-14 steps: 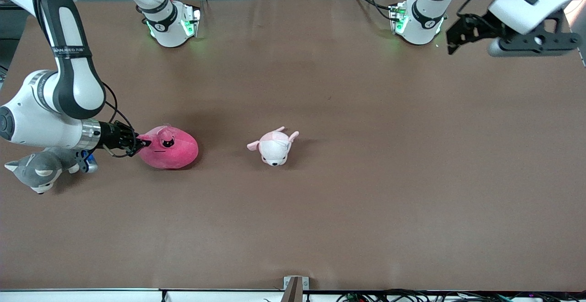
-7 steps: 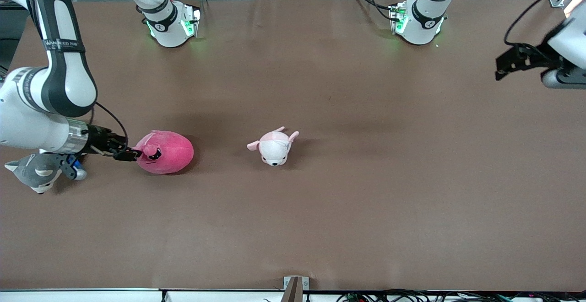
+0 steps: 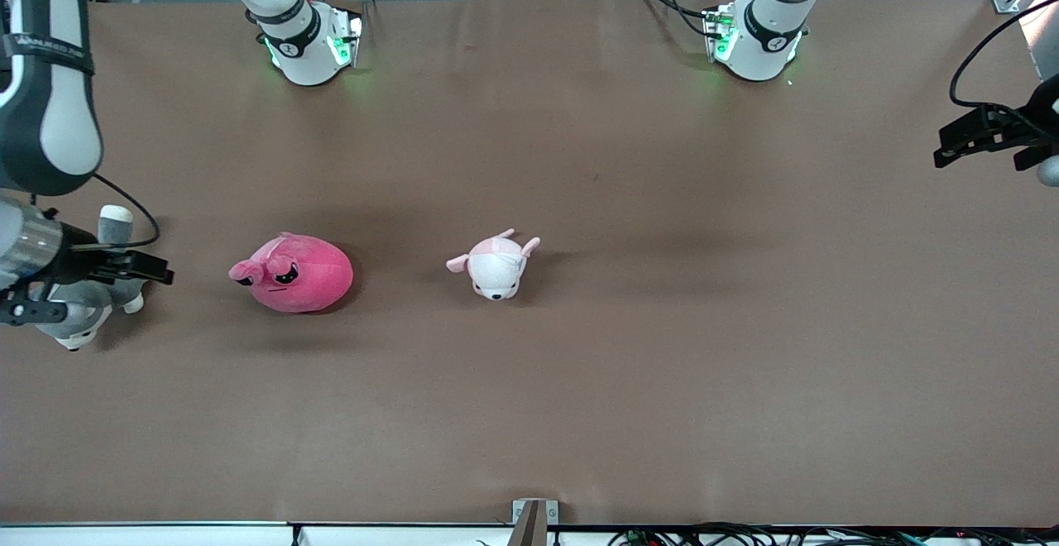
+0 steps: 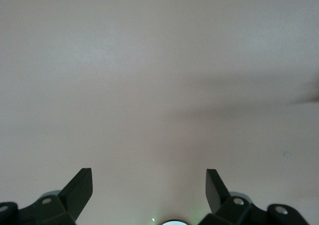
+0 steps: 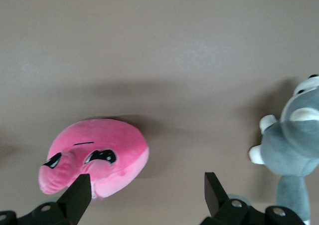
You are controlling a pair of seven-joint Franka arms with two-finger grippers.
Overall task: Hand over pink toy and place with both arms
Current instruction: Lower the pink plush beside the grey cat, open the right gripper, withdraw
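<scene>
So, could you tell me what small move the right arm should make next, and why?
Probably retreat a little more and park. The pink toy lies free on the table, and the right gripper, open and empty, is over the grey plush dog. The left gripper waits open at its end.

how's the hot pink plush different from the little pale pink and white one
The pink toy is bright hot pink all over; the pale plush is mostly white with light pink ears and back. The pink toy is a bigger, round blob with tiny ears, while the pale plush is smaller with ears sticking out sideways. The pink toy lies toward the right arm's end of the table; the pale plush sits mid-table. Both rest on the table, ungripped.
</scene>
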